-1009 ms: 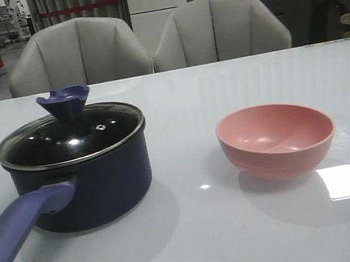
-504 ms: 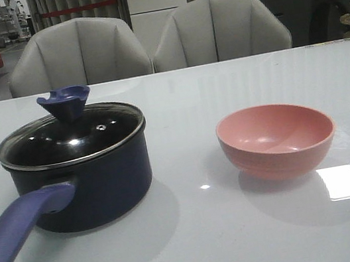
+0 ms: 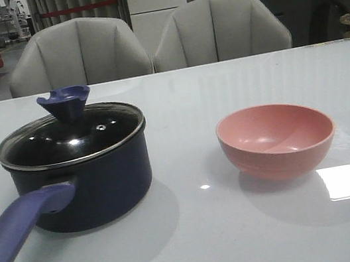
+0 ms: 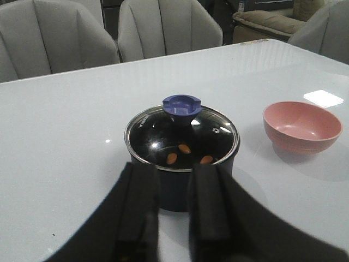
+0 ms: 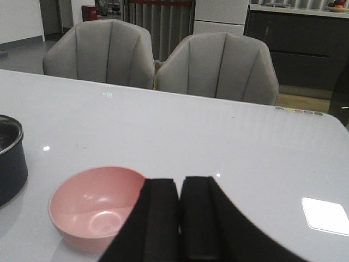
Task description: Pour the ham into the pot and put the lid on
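The dark navy pot (image 3: 102,180) stands on the left of the white table, its purple-blue handle (image 3: 17,231) pointing toward the front edge. The glass lid (image 3: 72,138) with its blue knob (image 3: 64,104) sits on the pot. Through the lid (image 4: 181,136), the left wrist view shows three orange ham slices (image 4: 185,148) on the pot's black bottom. My left gripper (image 4: 174,174) hovers short of the pot, open and holding nothing. My right gripper (image 5: 179,185) hangs beside the pink bowl (image 5: 92,204), shut on nothing. Neither gripper shows in the front view.
The pink bowl (image 3: 276,139) stands empty to the right of the pot. Two grey chairs (image 3: 146,41) line the table's far edge. A bright patch of light (image 3: 346,181) lies on the table at the front right.
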Robot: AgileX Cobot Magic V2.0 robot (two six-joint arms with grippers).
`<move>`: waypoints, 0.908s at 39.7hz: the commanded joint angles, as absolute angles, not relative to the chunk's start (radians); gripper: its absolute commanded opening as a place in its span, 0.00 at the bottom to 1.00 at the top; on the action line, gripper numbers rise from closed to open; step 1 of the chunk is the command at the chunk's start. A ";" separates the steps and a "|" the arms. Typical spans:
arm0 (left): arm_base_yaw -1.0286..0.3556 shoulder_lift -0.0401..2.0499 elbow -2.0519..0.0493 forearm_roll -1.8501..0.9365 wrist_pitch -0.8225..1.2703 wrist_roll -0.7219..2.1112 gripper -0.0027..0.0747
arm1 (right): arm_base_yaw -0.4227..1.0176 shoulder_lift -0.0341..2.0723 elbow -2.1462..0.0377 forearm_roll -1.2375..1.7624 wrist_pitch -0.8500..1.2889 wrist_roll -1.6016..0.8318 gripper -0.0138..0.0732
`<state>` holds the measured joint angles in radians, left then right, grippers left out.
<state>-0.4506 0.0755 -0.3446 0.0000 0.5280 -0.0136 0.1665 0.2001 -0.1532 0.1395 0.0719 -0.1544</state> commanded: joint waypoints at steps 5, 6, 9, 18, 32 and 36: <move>-0.453 0.088 -0.372 0.000 0.444 -0.019 0.18 | 0.160 0.208 -0.179 0.137 -0.010 -0.157 0.32; -0.453 0.088 -0.372 0.000 0.444 -0.019 0.18 | 0.160 0.208 -0.179 0.137 -0.010 -0.157 0.32; -0.453 0.088 -0.372 0.000 0.444 -0.019 0.18 | 0.160 0.208 -0.179 0.137 -0.010 -0.157 0.32; -0.453 0.088 -0.372 0.000 0.444 -0.019 0.18 | 0.160 0.217 -0.187 0.137 -0.096 -0.157 0.32; -0.453 0.088 -0.372 0.000 0.444 -0.019 0.18 | 0.160 0.427 -0.349 0.197 0.164 -0.158 0.32; -0.453 0.088 -0.372 0.000 0.444 -0.019 0.18 | 0.160 0.459 -0.349 0.198 0.160 -0.158 0.32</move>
<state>-0.4506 0.0740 -0.3446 0.0000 0.5280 -0.0136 0.1665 0.4256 -0.3077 0.1887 0.2180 -0.1544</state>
